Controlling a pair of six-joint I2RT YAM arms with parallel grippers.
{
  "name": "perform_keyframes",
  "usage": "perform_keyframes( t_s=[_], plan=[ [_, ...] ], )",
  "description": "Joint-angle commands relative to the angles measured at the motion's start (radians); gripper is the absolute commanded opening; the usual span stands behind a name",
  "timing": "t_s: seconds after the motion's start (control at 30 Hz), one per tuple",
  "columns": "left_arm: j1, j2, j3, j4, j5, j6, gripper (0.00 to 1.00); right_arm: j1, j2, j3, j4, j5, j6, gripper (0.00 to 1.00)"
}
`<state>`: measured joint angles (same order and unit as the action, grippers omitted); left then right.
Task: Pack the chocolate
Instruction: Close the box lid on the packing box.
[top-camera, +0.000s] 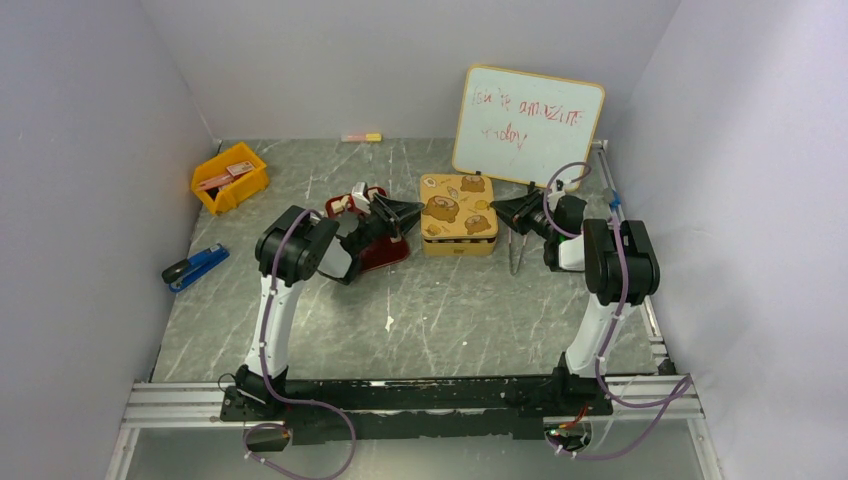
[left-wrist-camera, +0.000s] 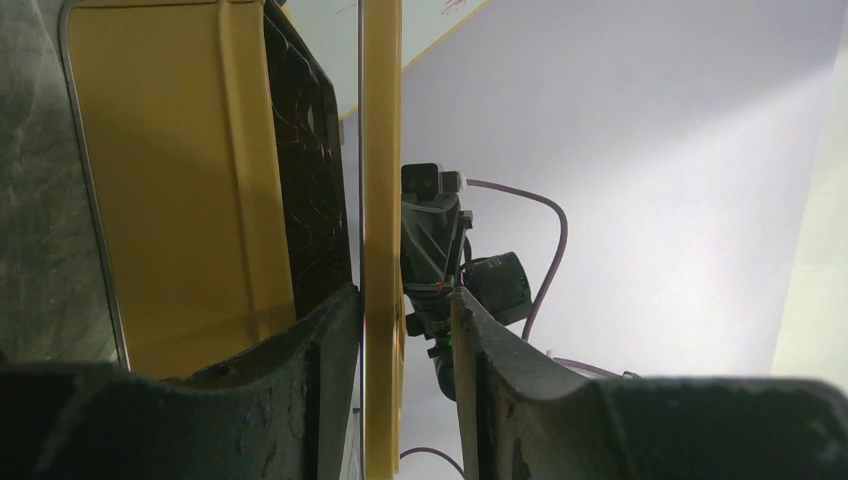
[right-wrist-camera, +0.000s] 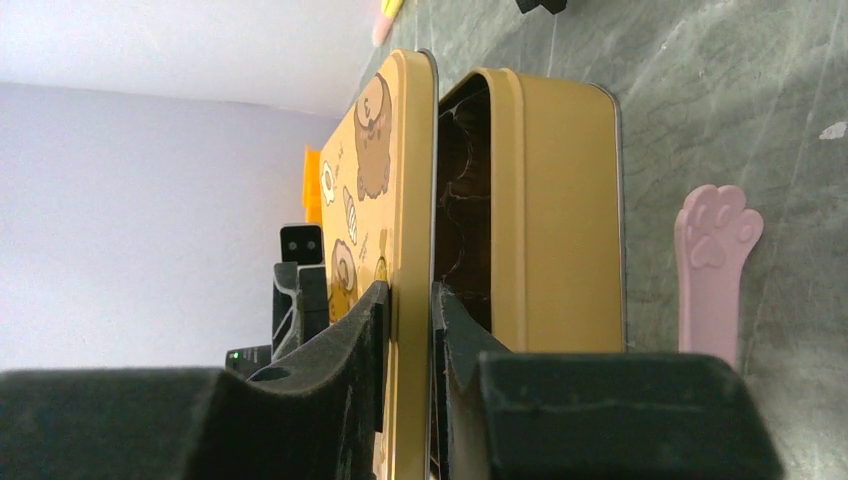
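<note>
Right end effector (right-wrist-camera: 408, 288) clamps the raised bear-printed gold tin lid (right-wrist-camera: 385, 180) while the left end effector (left-wrist-camera: 403, 295) straddles its opposite edge, jaws apart; pale chocolate pieces (top-camera: 350, 203), apparently unpacked, wait in the dark red tray (top-camera: 385, 252) left of the gold tin base (right-wrist-camera: 560, 220).

A robot lab cell: blank white panels (top-camera: 90, 150) box in a tabletop (top-camera: 450, 310) with a whiteboard (top-camera: 527, 124).
</note>
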<state>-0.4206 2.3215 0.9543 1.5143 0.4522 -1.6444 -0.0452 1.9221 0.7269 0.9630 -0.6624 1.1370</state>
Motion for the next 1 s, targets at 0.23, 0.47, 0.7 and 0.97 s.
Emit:
perform_keyframes(
  t_s=[0.23, 0.47, 0.7, 0.97],
  plan=[
    [0.022, 0.028, 0.012, 0.319, 0.02, -0.009, 0.42, 0.004, 0.015, 0.056, 0.044, 0.023, -0.022, 0.01],
    [0.028, 0.035, 0.009, 0.319, 0.022, -0.009, 0.42, 0.011, 0.019, 0.057, 0.039, 0.027, -0.029, 0.0],
    [0.035, 0.036, 0.001, 0.319, 0.018, -0.01, 0.42, 0.015, 0.026, 0.06, 0.039, 0.029, -0.029, 0.0],
    [0.039, 0.039, 0.0, 0.319, 0.016, -0.011, 0.41, 0.016, 0.03, 0.057, 0.041, 0.03, -0.031, 0.0]
  ],
)
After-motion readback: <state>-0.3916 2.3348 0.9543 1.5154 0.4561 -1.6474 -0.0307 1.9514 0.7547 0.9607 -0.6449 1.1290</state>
